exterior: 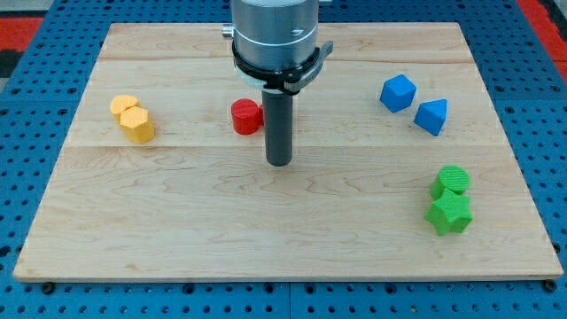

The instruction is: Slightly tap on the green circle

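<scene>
The green circle (452, 180) lies near the board's right edge, with a green star (449, 213) touching it just below. My tip (279, 163) rests on the board near the middle, far to the left of the green circle. A red cylinder (245, 116) stands just up and left of the tip, close beside the rod.
A blue cube (398, 92) and a blue triangular block (431, 116) lie at the upper right. Two yellow blocks (133, 118) touch each other at the left. The wooden board (177, 213) sits on a blue perforated surface.
</scene>
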`<state>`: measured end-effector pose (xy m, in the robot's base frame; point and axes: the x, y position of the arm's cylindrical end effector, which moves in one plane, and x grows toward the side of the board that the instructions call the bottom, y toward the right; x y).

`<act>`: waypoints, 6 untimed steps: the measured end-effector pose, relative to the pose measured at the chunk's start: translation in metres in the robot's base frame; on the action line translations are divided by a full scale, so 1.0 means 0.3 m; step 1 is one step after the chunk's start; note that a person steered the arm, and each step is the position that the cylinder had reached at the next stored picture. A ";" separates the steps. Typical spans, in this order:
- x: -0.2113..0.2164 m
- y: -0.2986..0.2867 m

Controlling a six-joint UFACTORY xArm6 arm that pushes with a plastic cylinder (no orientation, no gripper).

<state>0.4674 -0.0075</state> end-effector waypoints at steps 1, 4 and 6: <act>0.027 0.066; 0.042 0.600; -0.014 0.922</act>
